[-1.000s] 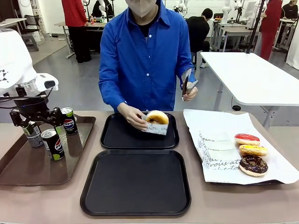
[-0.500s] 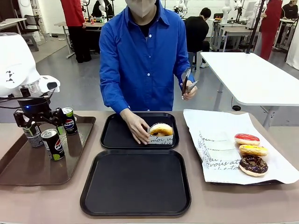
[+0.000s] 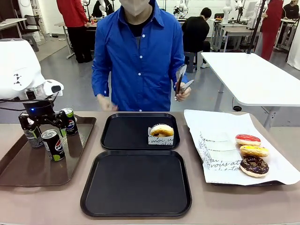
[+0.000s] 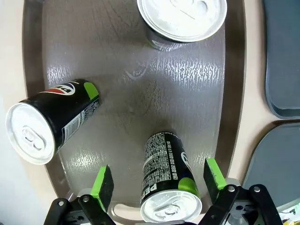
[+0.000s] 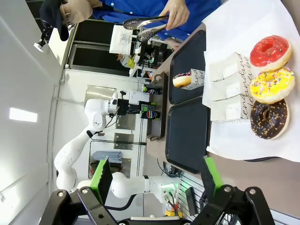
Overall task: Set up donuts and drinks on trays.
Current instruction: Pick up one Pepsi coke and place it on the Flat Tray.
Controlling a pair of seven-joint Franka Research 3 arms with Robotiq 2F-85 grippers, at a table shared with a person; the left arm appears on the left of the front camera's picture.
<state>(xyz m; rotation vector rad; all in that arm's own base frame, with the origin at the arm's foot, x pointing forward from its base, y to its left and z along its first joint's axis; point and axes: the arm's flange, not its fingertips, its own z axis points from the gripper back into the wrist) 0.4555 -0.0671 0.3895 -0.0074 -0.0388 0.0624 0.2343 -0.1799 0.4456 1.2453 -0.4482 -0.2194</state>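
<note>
Black plastic, nearly square, with rounded corners and a raised rim: the far black tray [image 3: 117, 136] is the reference for all positions. On it, toward its corner on the robot's right and near side, stands the sleeved donut [image 3: 161, 130]. This is a golden-glazed ring whose lower half is wrapped in a white paper sleeve with black script. A matching near black tray [image 3: 136, 183] lies just beside the far tray, on the robot's side of it. To the robot's right of the far tray lies a white paper sheet [image 3: 225, 124]. It carries a red-iced donut [image 3: 247, 139], a yellow donut [image 3: 254, 150] and a chocolate donut [image 3: 254, 165] in a row, all unsleeved. To the robot's left of the far tray is a longer brown tray [image 3: 28, 173]. It holds three upright black cans with silver tops and round logos: the near can [image 3: 53, 144], the far-left can [image 3: 32, 135] and the far-right can [image 3: 69, 121]. The left gripper [image 4: 158, 182] hangs over these cans with its jaws spread wide. In the left wrist view the near can sits between the green pads [image 4: 102, 186] and touches neither. The right gripper [image 5: 156, 176] is likewise spread and grasps nothing. Beyond the far tray, the person's left hand [image 3: 185, 93] grasps metal tongs [image 3: 180, 77]. The person's right hand [image 3: 107, 104] is raised clear of the tray, and it is too blurred to tell whether it is clenched.
</note>
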